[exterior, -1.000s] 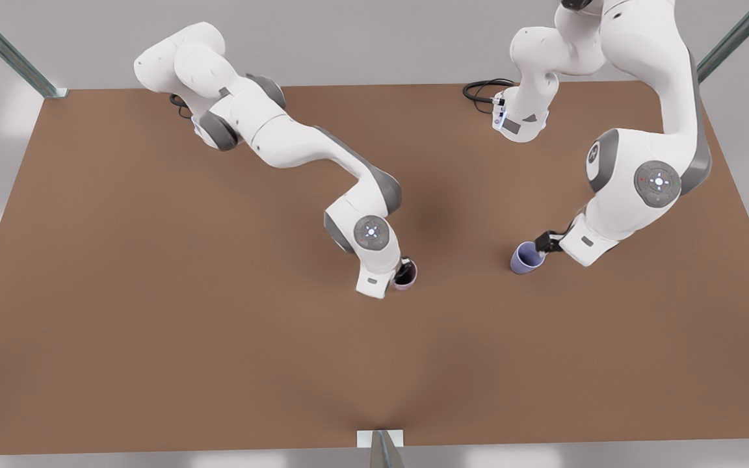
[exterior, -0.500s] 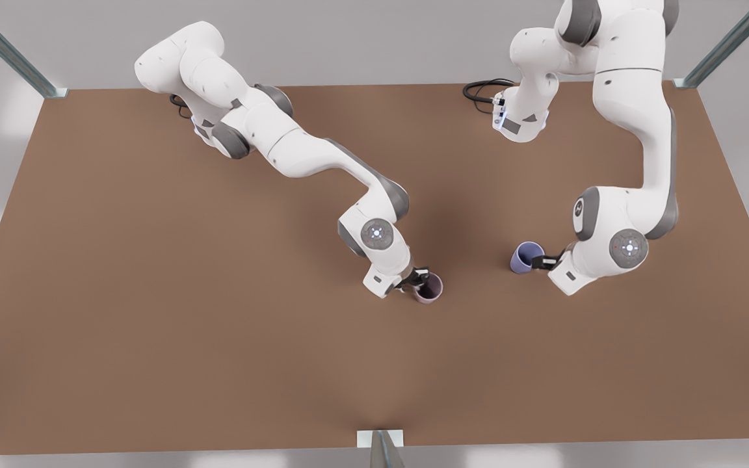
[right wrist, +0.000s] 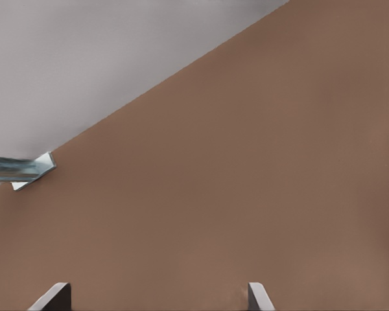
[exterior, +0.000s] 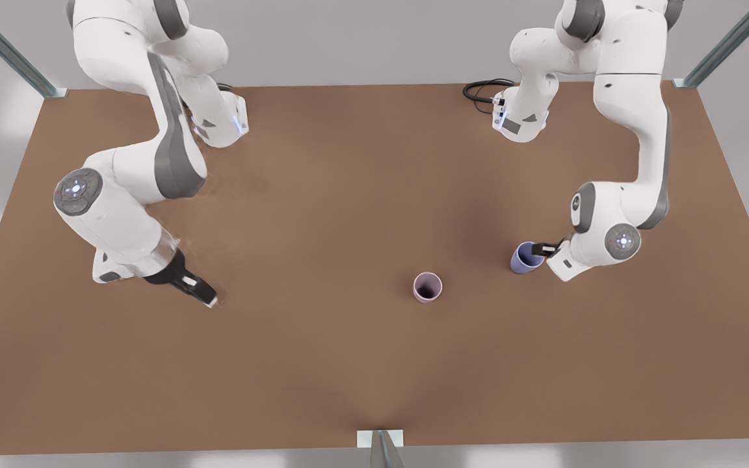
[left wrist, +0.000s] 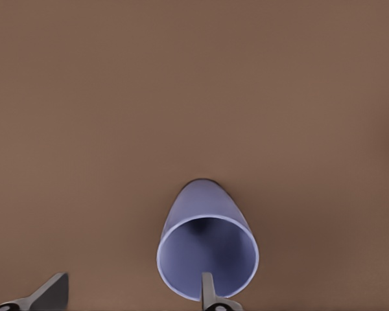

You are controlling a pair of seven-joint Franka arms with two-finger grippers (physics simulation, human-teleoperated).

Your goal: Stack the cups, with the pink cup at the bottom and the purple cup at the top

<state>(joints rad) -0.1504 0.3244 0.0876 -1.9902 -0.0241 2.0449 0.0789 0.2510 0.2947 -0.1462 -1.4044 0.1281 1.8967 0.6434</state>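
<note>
Two cups: both stand upright and well apart on the table, not stacked.
Pink cup: small tapered handleless cup, pale dusty pink-mauve with a dark inside [exterior: 427,287], alone near the table's middle, toward the near edge in the front view; no gripper touches it.
Purple cup: small tapered handleless cup, periwinkle blue-purple [exterior: 527,258] [left wrist: 207,249], toward the front view's right.
Left gripper: [exterior: 541,249] [left wrist: 126,295] at the purple cup, fingers spread wide; one finger [left wrist: 207,291] sits at the cup's rim, the other [left wrist: 52,293] stands clear to the side on bare table. Whether the near finger touches the rim I cannot tell.
Right gripper: [exterior: 209,299] [right wrist: 152,297] raised well above bare table on the front view's left, far from both cups, fingers parted with nothing between them.
Surface: flat, matte brown tabletop [exterior: 322,364], plain and unmarked.
Room: pale grey walls and floor around the table; metal frame struts at the far corners [exterior: 4,49] and a metal bracket at the middle of the near edge [exterior: 380,442]; black cable by one arm base [exterior: 482,89].
</note>
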